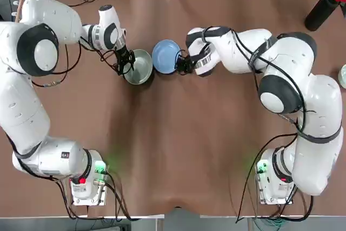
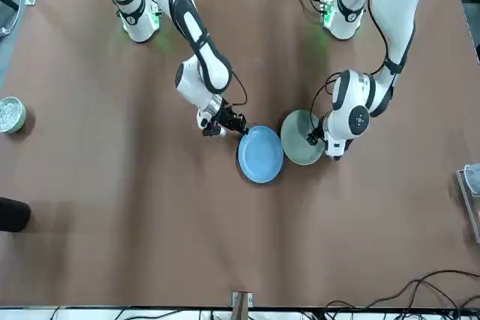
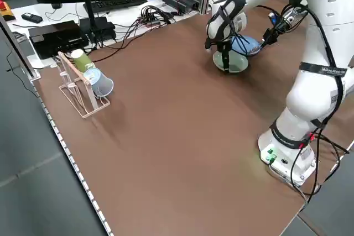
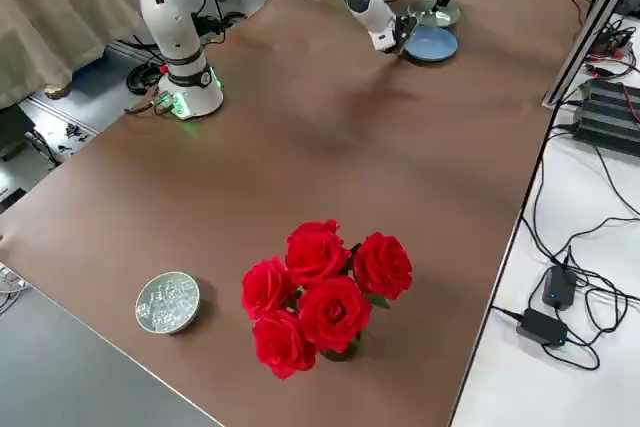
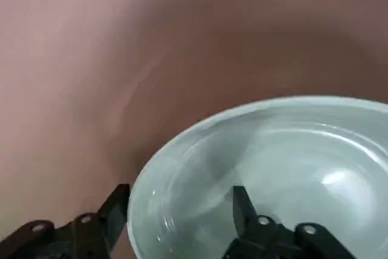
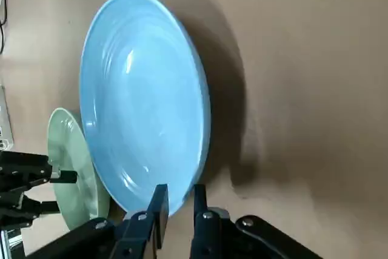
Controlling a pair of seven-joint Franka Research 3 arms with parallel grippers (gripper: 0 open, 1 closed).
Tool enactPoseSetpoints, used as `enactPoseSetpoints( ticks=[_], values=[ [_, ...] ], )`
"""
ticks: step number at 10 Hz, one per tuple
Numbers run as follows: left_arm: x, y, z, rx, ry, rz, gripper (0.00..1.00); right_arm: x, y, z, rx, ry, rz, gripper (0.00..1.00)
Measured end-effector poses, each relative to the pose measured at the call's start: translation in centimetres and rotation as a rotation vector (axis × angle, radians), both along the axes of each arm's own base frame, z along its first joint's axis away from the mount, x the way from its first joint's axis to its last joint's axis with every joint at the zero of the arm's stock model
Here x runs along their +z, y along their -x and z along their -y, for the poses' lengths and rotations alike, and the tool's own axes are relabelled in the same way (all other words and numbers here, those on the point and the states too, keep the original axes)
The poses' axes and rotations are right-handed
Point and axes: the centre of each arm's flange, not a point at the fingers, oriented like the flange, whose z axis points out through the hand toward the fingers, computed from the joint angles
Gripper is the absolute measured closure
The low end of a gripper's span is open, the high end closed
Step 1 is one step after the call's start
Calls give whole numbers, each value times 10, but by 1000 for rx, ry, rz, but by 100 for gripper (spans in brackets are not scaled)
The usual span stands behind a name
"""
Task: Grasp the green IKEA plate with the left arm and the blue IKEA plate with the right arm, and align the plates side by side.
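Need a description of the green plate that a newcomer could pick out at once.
On the brown table, find the two white arms' claws reaching toward each other, left claw and right claw. Two small round plates sit side by side between them. The green plate is the pale mint one at the left claw; its neighbour, the blue plate, is light blue.

Even, fairly bright light is falling over the table, and soft shadows are spreading beside the blue plate. Small white glints are shining on it and on the green plate next to it. Close up, the tabletop around the green plate is looking blurred, with a broad shadow lying past its rim.
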Motion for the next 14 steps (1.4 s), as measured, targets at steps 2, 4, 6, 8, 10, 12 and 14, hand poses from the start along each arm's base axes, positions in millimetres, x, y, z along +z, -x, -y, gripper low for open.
enactPoseSetpoints(
  ticks=[2, 4, 6, 8, 10, 12, 14],
  values=[
    [3, -7, -3, -55, -27, 27, 40, 5, 1, -7, -8, -8, -1, 76],
    [4, -12, -9, -93, -27, 41, 53, 7, 0, -9, -18, -13, -5, 76],
    [4, -21, -17, -108, -14, 51, 53, 7, 0, -9, -22, -11, -5, 76],
    [4, -31, -20, -122, -2, 76, 53, 7, -1, -7, -30, -8, -7, 76],
    [5, -39, -24, -138, 8, 112, 53, 6, -2, -5, -39, -4, -10, 76],
    [5, -40, -25, -151, 13, 122, 52, 6, -4, -4, -46, -4, -12, 76],
    [5, -41, -25, -159, 15, 125, 52, 6, -5, -3, -49, -3, -12, 76]
  ],
)
